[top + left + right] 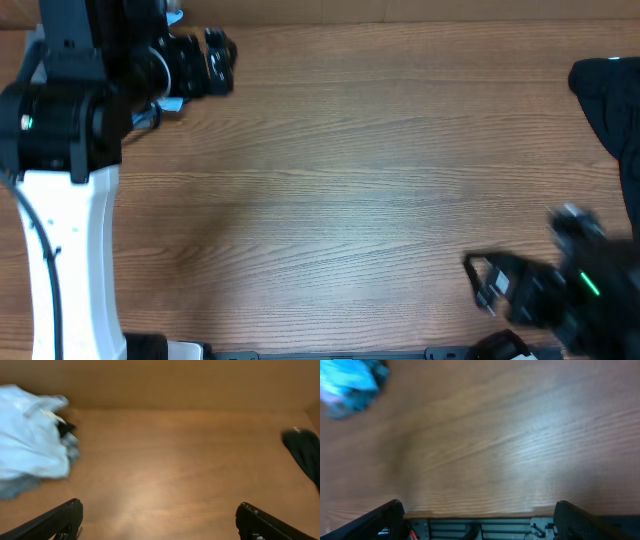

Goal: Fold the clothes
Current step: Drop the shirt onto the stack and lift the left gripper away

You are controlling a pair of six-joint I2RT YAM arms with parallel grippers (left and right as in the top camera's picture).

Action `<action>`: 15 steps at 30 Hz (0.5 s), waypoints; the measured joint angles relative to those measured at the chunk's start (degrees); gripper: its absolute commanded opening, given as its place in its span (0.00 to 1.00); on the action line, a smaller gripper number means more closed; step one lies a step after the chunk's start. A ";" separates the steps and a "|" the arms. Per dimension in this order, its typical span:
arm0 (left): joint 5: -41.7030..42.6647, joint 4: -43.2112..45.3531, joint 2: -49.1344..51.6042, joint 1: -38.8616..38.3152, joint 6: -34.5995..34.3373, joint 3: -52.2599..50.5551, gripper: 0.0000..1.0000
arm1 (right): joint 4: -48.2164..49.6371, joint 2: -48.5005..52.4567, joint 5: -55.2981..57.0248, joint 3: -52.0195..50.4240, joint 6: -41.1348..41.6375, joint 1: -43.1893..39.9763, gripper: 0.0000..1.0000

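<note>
The light blue T-shirt (30, 442) lies crumpled in a heap on the wooden table, at the left of the left wrist view. It is a blurred blue patch in the right wrist view (350, 382), and in the overhead view only a sliver (170, 103) shows beside the left arm. My left gripper (222, 62) is open and empty at the table's far left, with its fingers wide apart over bare wood (160, 522). My right gripper (478, 283) is open and empty near the front right, over the table's front edge (477, 515).
A black garment (612, 95) lies at the far right edge of the table and also shows in the left wrist view (304, 455). The left arm's white link reaches over the table at the left. Metal framing (480, 529) runs below the table's front edge.
</note>
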 measured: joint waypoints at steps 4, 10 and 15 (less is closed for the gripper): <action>1.29 -4.02 -3.08 -3.15 0.00 0.00 1.00 | -0.20 -8.90 0.59 0.72 -0.37 0.00 1.00; -0.66 -7.56 -7.74 -9.25 -1.53 -0.02 1.00 | -0.24 -16.24 0.79 0.74 -0.72 0.02 1.00; -5.16 -11.17 -14.60 -15.87 -2.91 -0.15 1.00 | -0.13 -16.96 0.83 0.70 -0.83 0.00 1.00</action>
